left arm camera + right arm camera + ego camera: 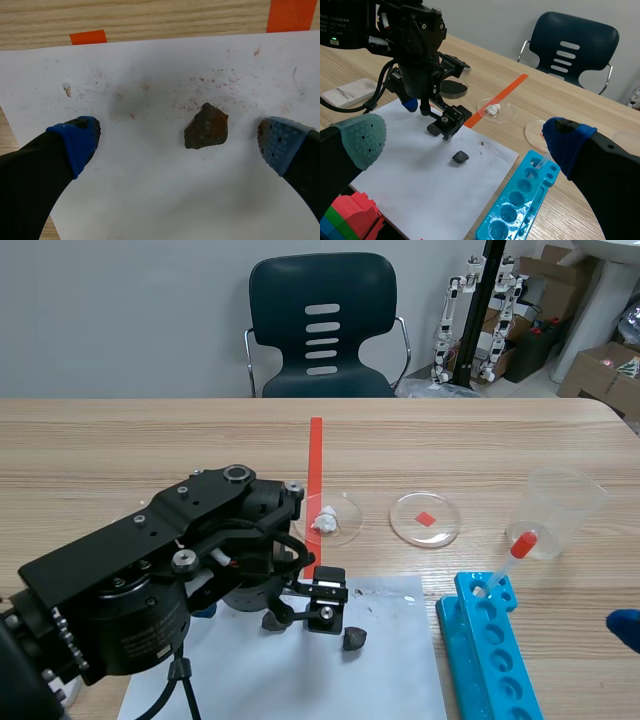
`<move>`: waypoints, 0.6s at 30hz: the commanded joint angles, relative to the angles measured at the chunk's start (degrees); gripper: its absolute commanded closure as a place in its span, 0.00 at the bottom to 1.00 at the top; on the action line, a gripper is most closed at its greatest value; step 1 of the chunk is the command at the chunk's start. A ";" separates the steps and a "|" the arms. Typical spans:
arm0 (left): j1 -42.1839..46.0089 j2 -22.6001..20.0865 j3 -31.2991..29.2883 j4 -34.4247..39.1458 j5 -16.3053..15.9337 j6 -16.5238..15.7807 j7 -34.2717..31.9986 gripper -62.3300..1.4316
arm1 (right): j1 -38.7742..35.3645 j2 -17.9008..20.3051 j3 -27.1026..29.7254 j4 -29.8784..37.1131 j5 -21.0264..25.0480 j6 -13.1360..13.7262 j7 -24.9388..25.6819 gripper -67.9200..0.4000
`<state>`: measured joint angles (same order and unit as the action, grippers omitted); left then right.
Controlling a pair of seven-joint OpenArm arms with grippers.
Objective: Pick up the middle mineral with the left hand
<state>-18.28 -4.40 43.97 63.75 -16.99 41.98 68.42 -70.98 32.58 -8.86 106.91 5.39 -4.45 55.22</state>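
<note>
Blue tube rack (pixel 487 655) beside plastic beaker (pixel 565 500)

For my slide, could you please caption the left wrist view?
Open left gripper straddling brown mineral on white paper.

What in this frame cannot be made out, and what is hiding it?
- Scene view: the left arm partly hides the left gripper and the brown mineral between its fingers.
- Scene view: the right gripper is cut off by the edge; only a blue pad shows.
- All views: only the brown and a dark mineral show, so "middle" cannot be checked.
- Right wrist view: the dark dish is partly behind the left arm; contents unclear.
</note>
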 commanded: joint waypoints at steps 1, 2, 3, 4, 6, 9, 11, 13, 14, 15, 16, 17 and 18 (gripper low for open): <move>-0.94 0.87 -0.15 0.11 0.04 0.48 -0.33 0.00 | 0.24 0.26 0.17 1.14 0.17 0.00 1.03 0.00; -0.94 1.05 -0.15 -0.20 0.07 0.48 -0.52 0.00 | 0.24 0.26 0.17 1.14 0.17 0.00 1.03 0.00; -0.94 1.18 -0.15 -0.39 0.07 0.48 -0.90 0.00 | 0.24 0.26 0.17 1.14 0.17 0.00 1.03 0.00; -0.94 1.27 -0.15 -0.55 0.09 0.48 -1.14 0.00 | 0.24 0.26 0.17 1.14 0.17 0.00 1.03 0.00; -0.96 1.51 -0.15 -1.03 0.11 0.46 -1.40 0.00 | 0.24 0.26 0.17 1.14 0.17 0.00 1.03 0.00; -0.96 1.62 -0.15 -1.22 0.09 0.28 -1.51 0.00 | 0.24 0.26 0.17 1.14 0.17 0.00 1.03 0.00; -0.96 1.68 -0.15 -1.22 0.09 0.11 -1.55 0.00 | 0.24 0.26 0.17 1.14 0.17 0.00 1.03 0.00; -0.96 1.77 -0.15 -1.22 0.07 -0.17 -1.55 0.00 | 0.24 0.26 0.17 1.14 0.17 0.00 1.03 0.00; -0.96 1.81 -0.15 -1.22 0.07 -0.22 -1.55 0.00 | 0.24 0.26 0.17 1.14 0.17 0.00 1.03 0.00; -0.96 1.81 -0.15 -1.22 0.07 -0.39 -1.53 0.00 | 0.24 0.26 0.17 1.14 0.17 0.00 1.03 0.00; -0.94 1.81 -0.15 -1.22 0.04 -0.42 -1.53 0.00 | 0.24 0.26 0.17 1.14 0.17 0.00 1.03 0.00; -0.94 1.81 -0.15 -1.22 0.04 -0.42 -1.51 0.00 | 0.24 0.26 0.17 1.14 0.17 0.00 1.03 0.00; -0.94 1.81 -0.15 -1.22 0.02 -0.42 -1.46 0.00 | 0.24 0.26 0.17 1.14 0.17 0.00 1.03 0.00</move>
<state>-18.74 -3.49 43.94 62.35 -16.97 41.78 67.26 -70.98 32.58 -8.86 106.91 5.39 -4.45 55.22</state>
